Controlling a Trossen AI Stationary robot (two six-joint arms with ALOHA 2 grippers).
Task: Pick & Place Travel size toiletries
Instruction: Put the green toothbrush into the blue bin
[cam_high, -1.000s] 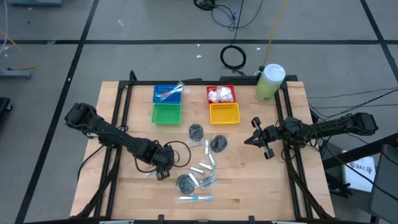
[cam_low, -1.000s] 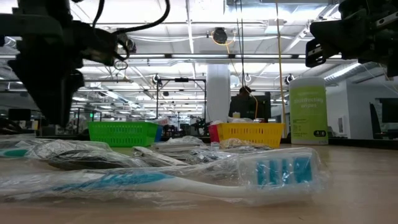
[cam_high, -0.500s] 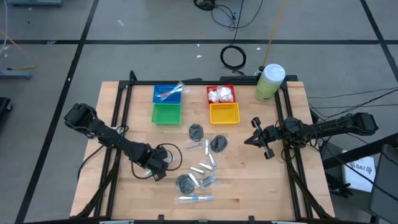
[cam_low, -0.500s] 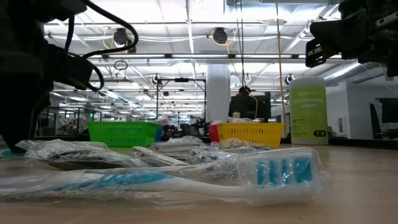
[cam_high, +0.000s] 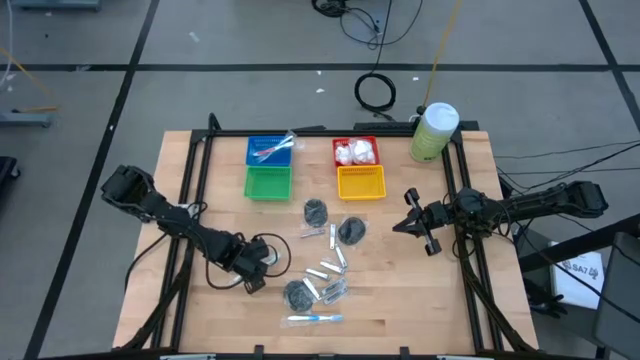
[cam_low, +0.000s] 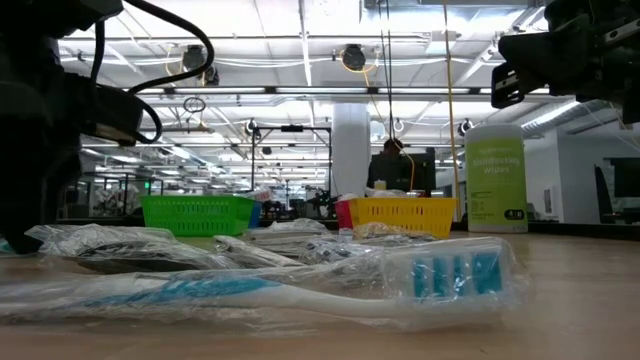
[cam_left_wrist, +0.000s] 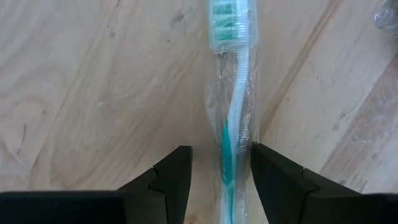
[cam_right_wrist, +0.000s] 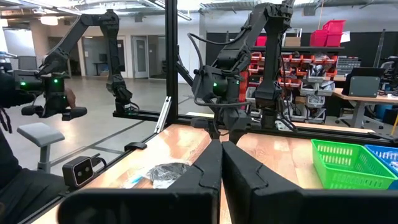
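Between the left gripper's parted fingers a wrapped toothbrush is lying flat on the wooden table, and the fingers are open around its handle. Beside that gripper, discs and silver tubes are lying scattered. Well to the far side of it, the right gripper is hovering with fingers pressed together

- Grey floor is being crossed by dark seam lines.
- Coiled black cable is being left lying there.
- Ceiling strip lights are being kept lit.
- White column is being seen beyond.
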